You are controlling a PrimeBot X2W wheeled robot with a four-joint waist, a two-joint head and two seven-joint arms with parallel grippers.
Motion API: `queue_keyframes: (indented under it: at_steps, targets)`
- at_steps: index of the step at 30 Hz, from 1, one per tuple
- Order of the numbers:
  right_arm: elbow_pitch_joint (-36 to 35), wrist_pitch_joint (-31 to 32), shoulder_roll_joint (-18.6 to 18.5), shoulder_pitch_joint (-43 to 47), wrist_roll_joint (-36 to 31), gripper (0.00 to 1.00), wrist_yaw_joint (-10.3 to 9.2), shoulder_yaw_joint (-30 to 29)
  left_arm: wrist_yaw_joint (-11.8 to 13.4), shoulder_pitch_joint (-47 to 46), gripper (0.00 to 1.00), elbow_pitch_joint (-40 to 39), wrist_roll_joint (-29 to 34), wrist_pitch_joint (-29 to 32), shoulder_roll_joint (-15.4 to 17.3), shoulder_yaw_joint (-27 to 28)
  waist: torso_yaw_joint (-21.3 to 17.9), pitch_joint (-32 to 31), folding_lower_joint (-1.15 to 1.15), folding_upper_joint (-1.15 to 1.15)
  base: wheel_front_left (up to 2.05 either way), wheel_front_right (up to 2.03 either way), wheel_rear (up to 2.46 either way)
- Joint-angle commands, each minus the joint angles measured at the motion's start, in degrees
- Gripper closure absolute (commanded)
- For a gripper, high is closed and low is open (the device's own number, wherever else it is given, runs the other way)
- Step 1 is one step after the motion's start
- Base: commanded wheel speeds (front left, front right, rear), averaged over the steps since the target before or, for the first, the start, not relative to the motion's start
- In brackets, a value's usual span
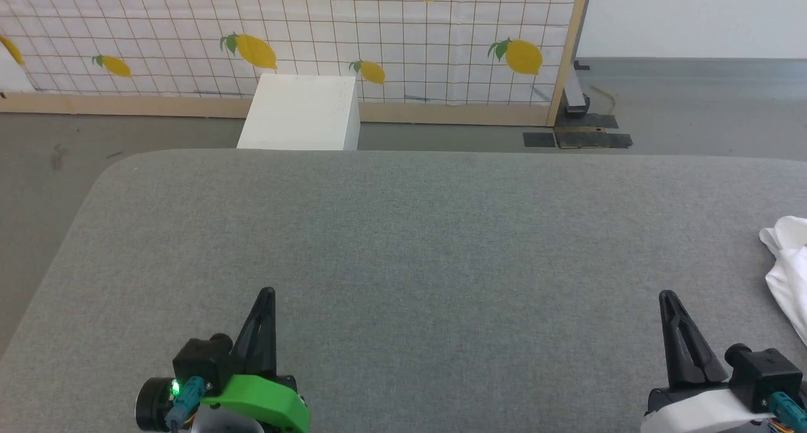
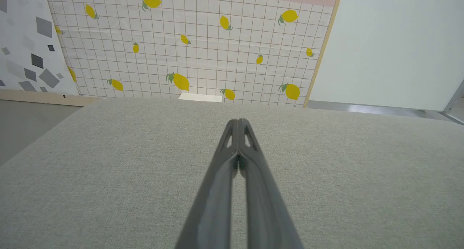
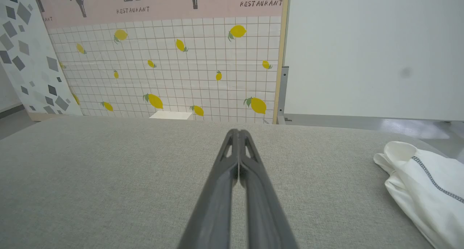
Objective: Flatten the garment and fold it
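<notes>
The garment (image 1: 789, 269) is a crumpled white shirt lying at the far right edge of the grey table (image 1: 416, 231), cut off by the head view's border. In the right wrist view the garment (image 3: 427, 183) shows a grey-black stitched seam. My right gripper (image 1: 667, 295) is shut and empty, to the left of the garment and apart from it; its tips (image 3: 238, 132) meet. My left gripper (image 1: 267, 292) is shut and empty near the table's front left, far from the garment; its tips (image 2: 238, 121) are pressed together.
A white box (image 1: 301, 111) stands on the floor beyond the table's far edge, before a lemon-patterned panel (image 1: 315, 36). Grey floor (image 1: 693, 105) lies past the table at left and far right. The table's rounded far-left corner (image 1: 116, 168) is in sight.
</notes>
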Motion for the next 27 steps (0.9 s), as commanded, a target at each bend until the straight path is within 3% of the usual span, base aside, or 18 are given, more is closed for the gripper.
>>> queue_keyframes:
  at_steps: [1,27]
  targets:
    - [0.0,0.2,0.0,-0.1,-0.1,1.0,0.0,0.1,0.1,0.0,1.0,-0.2,0.2,0.3,0.0,0.1,0.0,0.0,0.0,0.0,0.0,0.0,0.0]
    - [-0.4,2.6,0.0,-1.6,-0.9,1.0,-0.02,1.0,0.9,0.0,1.0,-2.2,2.2,3.3,-0.1,1.0,-0.7,0.4,0.0,0.0,0.0,0.0,0.0]
